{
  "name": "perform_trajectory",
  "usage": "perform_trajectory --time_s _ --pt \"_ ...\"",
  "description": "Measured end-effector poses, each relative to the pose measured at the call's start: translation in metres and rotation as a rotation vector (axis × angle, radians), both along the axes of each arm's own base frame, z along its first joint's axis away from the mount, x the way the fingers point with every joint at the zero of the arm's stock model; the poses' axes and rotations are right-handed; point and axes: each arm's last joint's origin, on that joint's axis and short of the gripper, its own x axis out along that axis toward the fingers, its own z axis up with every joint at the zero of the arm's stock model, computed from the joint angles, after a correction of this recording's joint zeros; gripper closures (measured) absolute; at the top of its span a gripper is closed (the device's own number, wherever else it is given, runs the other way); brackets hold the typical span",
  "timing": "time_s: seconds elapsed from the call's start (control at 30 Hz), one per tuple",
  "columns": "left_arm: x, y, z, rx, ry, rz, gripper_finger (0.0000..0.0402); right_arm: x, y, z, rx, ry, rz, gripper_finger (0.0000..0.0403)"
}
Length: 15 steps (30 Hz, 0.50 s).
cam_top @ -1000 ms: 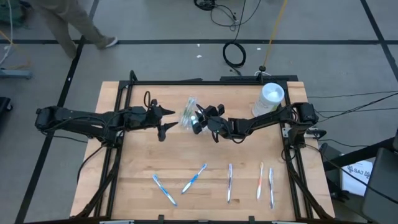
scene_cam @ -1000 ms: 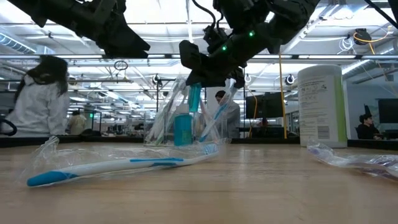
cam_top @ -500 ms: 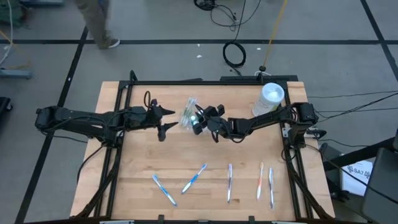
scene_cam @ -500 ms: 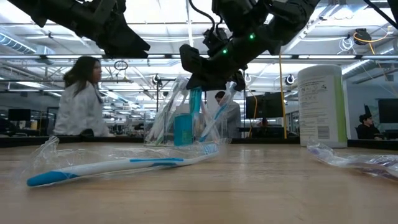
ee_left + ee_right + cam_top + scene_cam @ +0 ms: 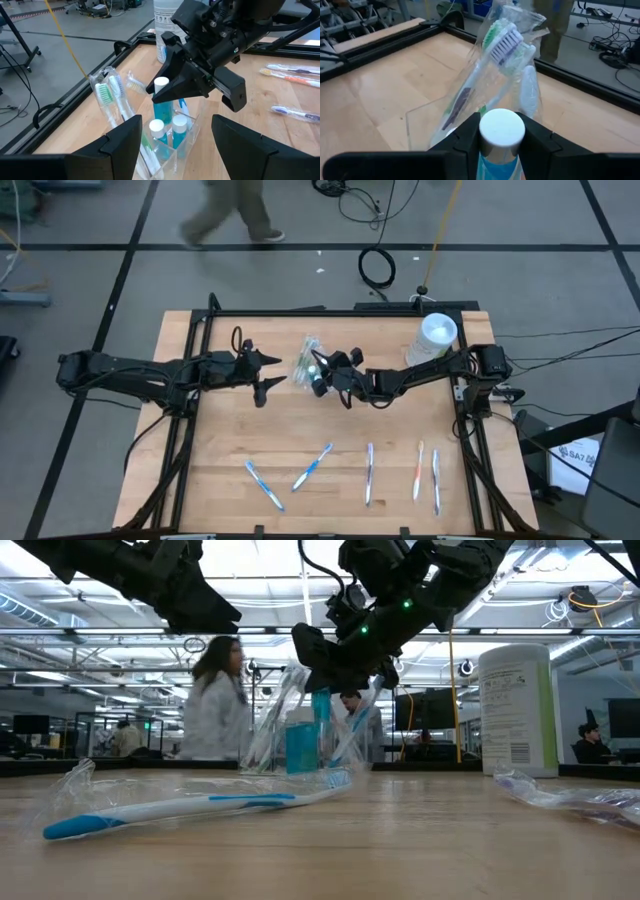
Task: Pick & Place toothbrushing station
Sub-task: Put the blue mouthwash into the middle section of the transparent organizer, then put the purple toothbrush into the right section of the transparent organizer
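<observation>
So the toothbrushing station [image 5: 167,135], that little clear plastic container, sits on the wooden surface [image 5: 220,450] toward the far middle, just beside the left gripper [image 5: 268,370] and right under the right gripper [image 5: 318,370]. It's already stuffed: wrapped toothbrushes [image 5: 112,95] lean out of one side, and a couple of small blue tubes with white caps stand inside.

The right gripper's fingers [image 5: 465,137] are pinched narrow on the white cap of a blue tube [image 5: 501,131], holding it upright over the container. We think the step in hand is lowering that tube into a free slot. To do it well, we'd keep the tube vertical, come straight down between the tubes already there and the leaning brushes, and not let go until the bottom is seated, since this see-through thing looks light enough to tip if nudged sideways.

The left gripper hovers close by with its fingers [image 5: 120,137] spread wide, holding nothing.

Hard bits: the clear walls barely show from above, so we can't tell exactly which compartment is free. Five more wrapped toothbrushes [image 5: 368,472] lie along the near edge, and a white canister [image 5: 436,335] stands at the far right corner.
</observation>
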Motion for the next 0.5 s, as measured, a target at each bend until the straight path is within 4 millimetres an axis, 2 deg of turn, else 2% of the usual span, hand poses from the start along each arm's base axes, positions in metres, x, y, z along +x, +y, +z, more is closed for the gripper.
perform_trajectory --time_s 0.23,0.37,0.5 --pt "0.000 0.000 0.000 0.000 0.000 0.000 0.0153 -0.001 -0.008 -0.003 0.005 0.040 0.016 0.0286" --pt "0.000 0.000 0.000 0.000 0.000 0.000 0.0153 0.000 -0.015 -0.004 0.091 0.018 0.087 0.0285" --pt "0.000 0.000 0.000 0.000 0.001 0.000 0.0153 -0.001 -0.020 -0.005 0.096 0.040 0.093 0.0289"
